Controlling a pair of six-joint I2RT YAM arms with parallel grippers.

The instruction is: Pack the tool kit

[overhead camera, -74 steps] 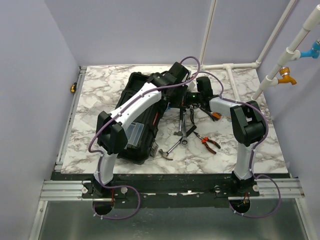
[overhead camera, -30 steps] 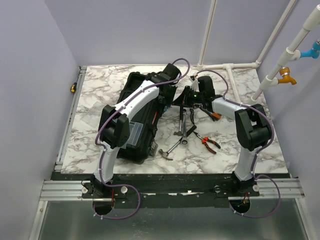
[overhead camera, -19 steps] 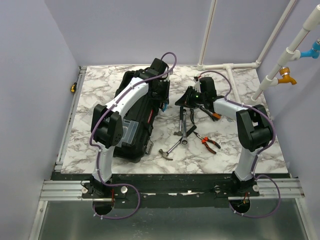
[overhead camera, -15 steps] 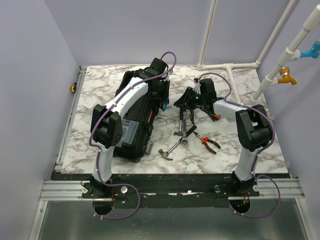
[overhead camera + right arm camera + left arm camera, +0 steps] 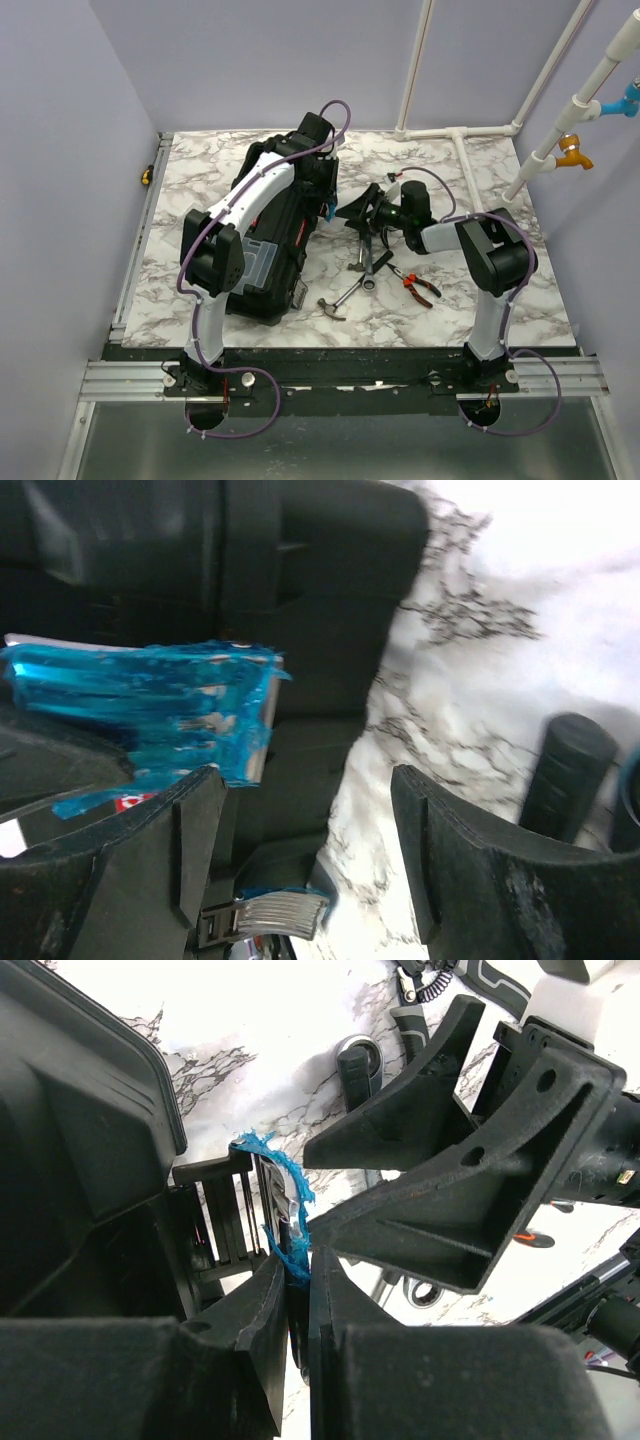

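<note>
Top external shows the toolbox lying diagonally on the counter, left of centre. At its far right edge my left fingers stand narrow, pinching the blue-filmed latch. My right fingers gape wide just beside it, holding nothing. Hammer, wrenches and pliers lie right of the box

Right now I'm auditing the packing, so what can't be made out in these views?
- Toolbox interior: top view, covered by the shut lid.
- Blue-wrapped piece: right wrist view, blurred; identity unclear.
- Tools beneath the right gripper: top view, partly hidden by it.
</note>
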